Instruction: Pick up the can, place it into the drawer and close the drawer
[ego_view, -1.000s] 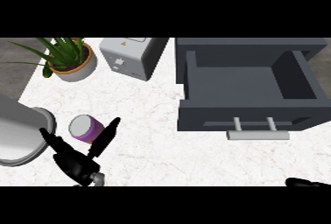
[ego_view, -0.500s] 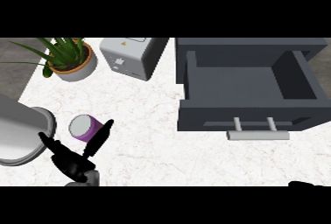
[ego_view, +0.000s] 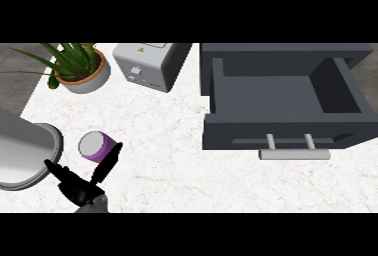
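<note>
Left hand (ego_view: 83, 187) has been eased slightly toward the counter's (ego_view: 170, 165) front-left corner, fingers spread beside the can (ego_view: 96, 146). Drawer (ego_view: 284, 107) is seen open.

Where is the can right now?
In the head view the can stands on the counter at lower left, between the metal bin and the left hand, far left of the open drawer.

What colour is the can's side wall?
Purple, with a pale grey top; the can shows in the head view, beside the left hand.
</note>
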